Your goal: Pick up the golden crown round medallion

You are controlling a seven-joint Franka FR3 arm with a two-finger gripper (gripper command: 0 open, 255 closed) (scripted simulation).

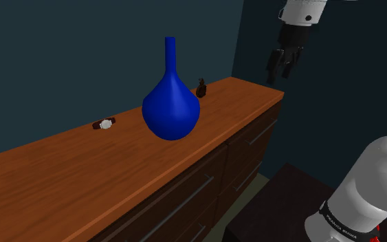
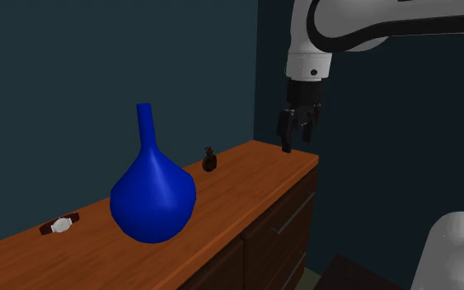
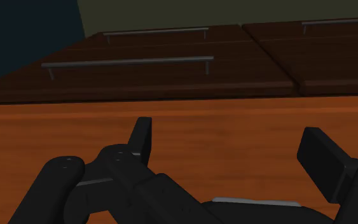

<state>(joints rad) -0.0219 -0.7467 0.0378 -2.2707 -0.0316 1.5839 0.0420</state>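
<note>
The medallion (image 1: 201, 88) is a small dark brown piece with a knob on top. It stands upright near the back of the wooden dresser top (image 1: 61, 172), just beyond the blue vase; it also shows as the dark medallion (image 2: 210, 161) in the second exterior view. My black gripper (image 1: 279, 69) hangs open in the air above the dresser's end, to the shoulder view's right of the medallion and well apart from it. The same gripper (image 2: 297, 136) hovers over the dresser's corner. In the wrist view the gripper (image 3: 228, 133) holds nothing, with the orange-brown top below its fingers.
A tall blue vase (image 1: 170, 103) with a long neck stands mid-dresser. A wristwatch (image 1: 104, 124) lies behind it toward the shoulder view's left. Drawer fronts with bar handles (image 3: 128, 62) run under the top. A dark wall stands behind.
</note>
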